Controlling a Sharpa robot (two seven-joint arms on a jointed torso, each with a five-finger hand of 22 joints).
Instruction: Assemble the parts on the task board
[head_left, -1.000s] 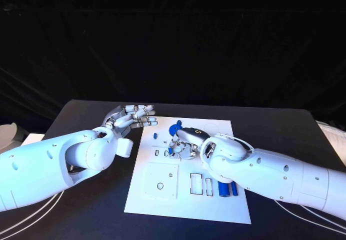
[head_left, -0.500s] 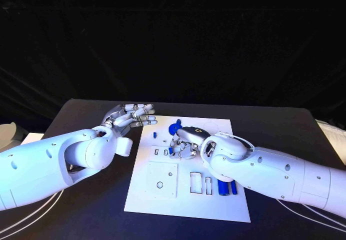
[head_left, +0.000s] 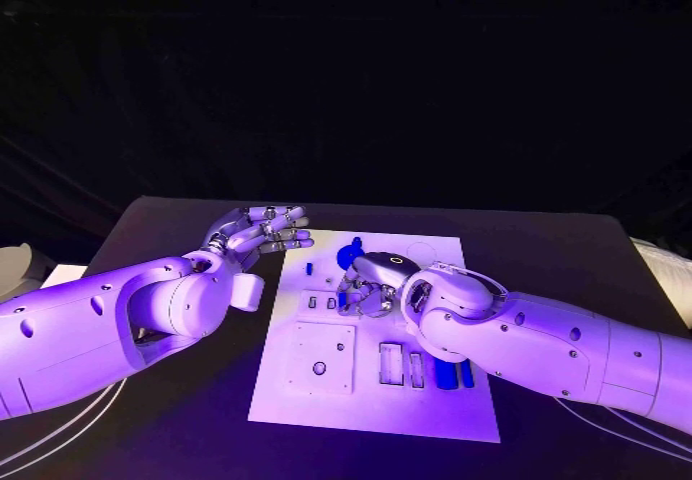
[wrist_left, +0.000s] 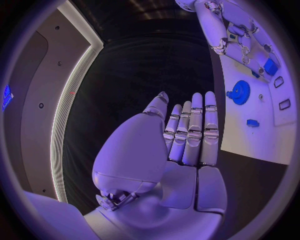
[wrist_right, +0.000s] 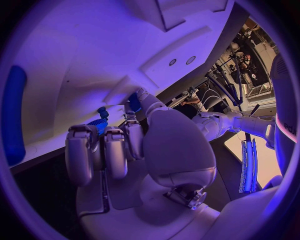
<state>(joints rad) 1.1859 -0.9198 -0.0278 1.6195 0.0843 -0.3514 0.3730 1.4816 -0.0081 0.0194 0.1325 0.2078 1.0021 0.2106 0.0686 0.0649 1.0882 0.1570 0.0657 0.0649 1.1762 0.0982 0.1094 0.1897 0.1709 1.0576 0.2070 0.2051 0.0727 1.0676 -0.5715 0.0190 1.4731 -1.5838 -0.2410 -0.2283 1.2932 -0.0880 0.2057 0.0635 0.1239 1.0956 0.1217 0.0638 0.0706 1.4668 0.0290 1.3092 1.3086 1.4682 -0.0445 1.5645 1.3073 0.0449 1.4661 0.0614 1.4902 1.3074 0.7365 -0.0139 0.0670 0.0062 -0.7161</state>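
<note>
White, the board (head_left: 378, 400) lies in the middle of the black table (head_left: 577, 250), with blue parts on it: a gear (head_left: 351, 256) near its far edge, and two bars (head_left: 456, 374) lying side by side at its near right, partly behind the right forearm. The right hand (head_left: 372, 285) is above the board's middle just in front of the gear, its fingers (wrist_right: 106, 150) curled downward; the right wrist view shows a small blue piece (wrist_right: 99, 121) at the fingertips, though whether it is pinched or merely touched I cannot tell. The left hand (head_left: 260, 234) hangs above the table just beside the board's far left corner, palm toward the robot, holding nothing, its fingers (wrist_left: 194, 132) straight and side by side with the thumb apart. Against the frames before, both hands sit in nearly the same spots; the right has edged slightly nearer the robot, and the parts have not shifted.
</note>
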